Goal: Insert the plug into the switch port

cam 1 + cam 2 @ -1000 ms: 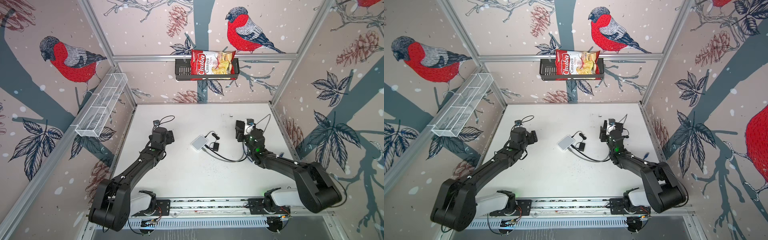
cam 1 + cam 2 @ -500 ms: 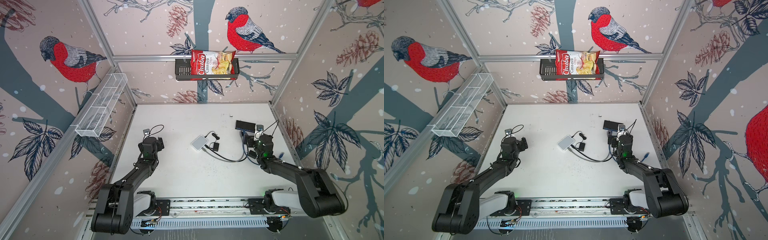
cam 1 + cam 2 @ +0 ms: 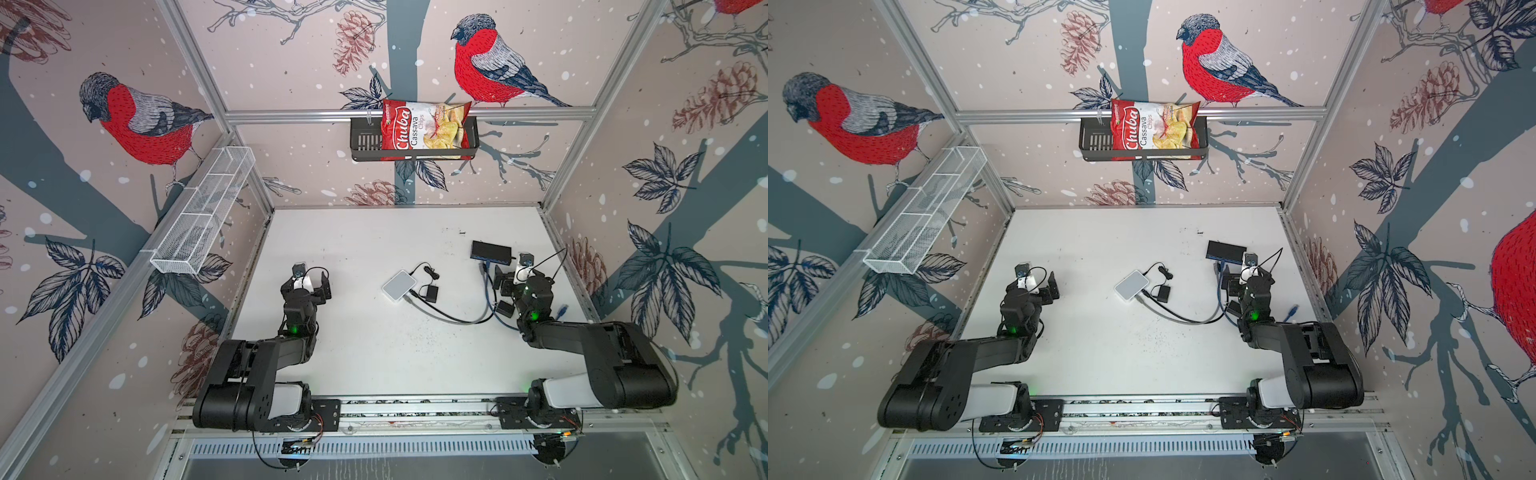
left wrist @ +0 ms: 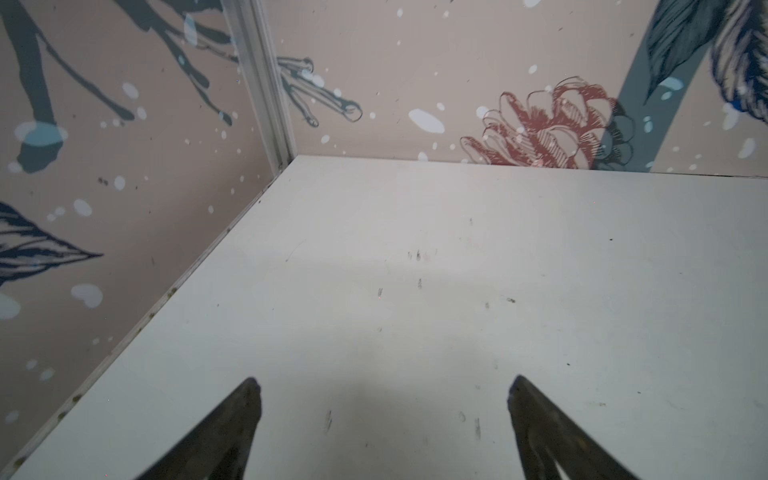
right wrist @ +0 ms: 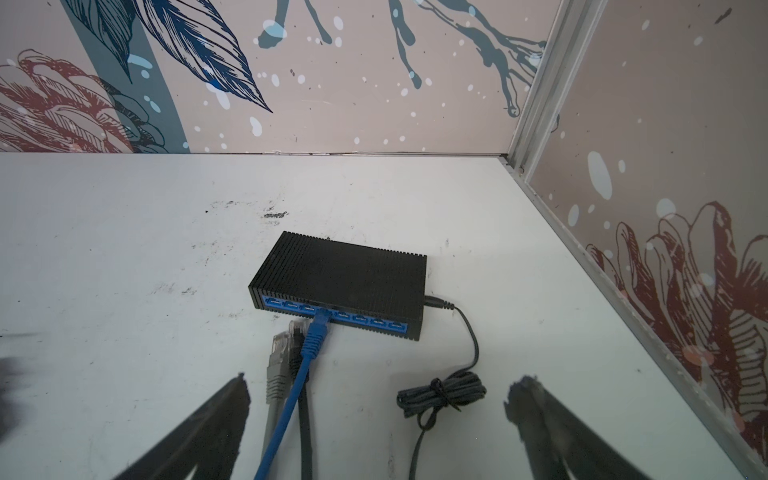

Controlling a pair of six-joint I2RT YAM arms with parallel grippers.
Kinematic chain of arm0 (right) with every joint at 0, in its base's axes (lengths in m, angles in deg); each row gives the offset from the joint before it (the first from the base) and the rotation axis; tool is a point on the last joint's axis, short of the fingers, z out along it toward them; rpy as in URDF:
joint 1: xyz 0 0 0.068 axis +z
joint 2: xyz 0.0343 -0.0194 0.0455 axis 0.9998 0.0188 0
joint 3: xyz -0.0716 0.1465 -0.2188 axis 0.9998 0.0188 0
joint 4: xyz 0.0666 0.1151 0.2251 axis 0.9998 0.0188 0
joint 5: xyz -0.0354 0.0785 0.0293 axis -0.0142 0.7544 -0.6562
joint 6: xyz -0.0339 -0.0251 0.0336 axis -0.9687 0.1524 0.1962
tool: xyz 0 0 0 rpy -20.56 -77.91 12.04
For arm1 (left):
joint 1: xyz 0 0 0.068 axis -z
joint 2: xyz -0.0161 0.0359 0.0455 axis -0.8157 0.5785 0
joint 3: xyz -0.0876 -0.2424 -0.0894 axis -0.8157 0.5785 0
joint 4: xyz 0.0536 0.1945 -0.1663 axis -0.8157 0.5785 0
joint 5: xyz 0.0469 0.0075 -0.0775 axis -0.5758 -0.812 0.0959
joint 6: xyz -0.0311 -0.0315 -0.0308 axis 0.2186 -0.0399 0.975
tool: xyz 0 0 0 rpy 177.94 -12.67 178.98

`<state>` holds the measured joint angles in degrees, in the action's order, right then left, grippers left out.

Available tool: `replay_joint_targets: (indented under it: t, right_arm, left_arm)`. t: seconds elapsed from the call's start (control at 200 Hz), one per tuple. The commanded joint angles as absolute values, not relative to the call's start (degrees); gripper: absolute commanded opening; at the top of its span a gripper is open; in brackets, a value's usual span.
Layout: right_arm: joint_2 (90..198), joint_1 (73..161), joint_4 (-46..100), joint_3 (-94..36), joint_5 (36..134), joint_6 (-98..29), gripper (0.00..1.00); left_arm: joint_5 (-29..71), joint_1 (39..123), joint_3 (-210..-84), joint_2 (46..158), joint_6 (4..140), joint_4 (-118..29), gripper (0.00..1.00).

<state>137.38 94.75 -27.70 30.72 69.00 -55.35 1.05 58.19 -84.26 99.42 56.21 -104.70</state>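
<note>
The black switch (image 5: 340,282) lies flat at the back right of the white table (image 3: 374,353), also seen in both top views (image 3: 490,250) (image 3: 1225,249). A blue plug (image 5: 319,324) sits in one of its blue ports, and its blue cable runs back between my right fingers. A grey plug (image 5: 277,353) and a black plug (image 5: 296,330) lie loose just in front of the ports. My right gripper (image 5: 382,384) (image 3: 508,283) stands open just short of the switch, holding nothing. My left gripper (image 4: 384,383) (image 3: 311,286) is open over bare table at the left.
A white box (image 3: 399,285) and a small black adapter (image 3: 430,293) lie mid-table with grey cable trailing right. A coiled black power lead (image 5: 440,392) lies by the switch. A loose blue cable end (image 3: 563,309) lies near the right wall. A chips bag (image 3: 424,129) sits in a wall basket.
My right gripper has drawn back from the switch, uncovering it, and opened wider. My left arm has pulled back and leftward, away from the white box.
</note>
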Motion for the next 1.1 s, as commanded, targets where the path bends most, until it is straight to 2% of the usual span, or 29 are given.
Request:
replay_joint_targets:
  t: [0.0, 0.085, 0.17, 0.245, 0.345, 0.425, 0.51, 0.595, 1.096]
  right_arm:
    - [137.3, 94.2, -32.3, 31.2, 70.4, -55.0, 0.99]
    - [136.8, 93.6, -34.8, 32.9, 70.8, -54.4, 0.99]
    - [136.5, 92.9, -38.1, 34.8, 71.5, -53.7, 0.99]
    - [137.5, 92.0, -41.7, 36.4, 71.9, -52.9, 0.99]
    - [143.9, 91.5, -54.8, 39.1, 71.9, -52.5, 1.0]
    - [140.6, 91.4, -43.3, 36.1, 71.9, -52.4, 0.99]
    - [142.9, 90.8, -46.4, 35.8, 69.3, -50.7, 0.99]
    - [141.9, 90.2, -39.4, 33.2, 67.1, -48.6, 0.99]
    - [142.0, 90.1, -40.3, 33.4, 67.2, -48.5, 0.99]
  left_arm:
    - [5.3, 58.0, -82.8, 104.3, 53.4, -120.2, 0.92]
    - [6.7, 58.0, -81.3, 110.7, 52.5, -131.1, 0.92]
    - [6.5, 57.6, -83.0, 107.5, 53.3, -122.7, 0.93]
    - [4.9, 57.6, -84.1, 109.4, 53.7, -123.6, 0.92]
    - [1.6, 57.5, -85.2, 108.9, 55.2, -120.7, 0.93]
    - [-0.1, 57.5, -86.5, 108.9, 55.9, -118.0, 0.94]
    - [-1.6, 57.5, -87.7, 109.1, 56.2, -116.1, 0.97]
    - [-1.8, 57.5, -87.9, 109.2, 56.2, -116.2, 0.99]
    - [-1.9, 57.6, -87.8, 109.2, 56.1, -116.4, 0.99]
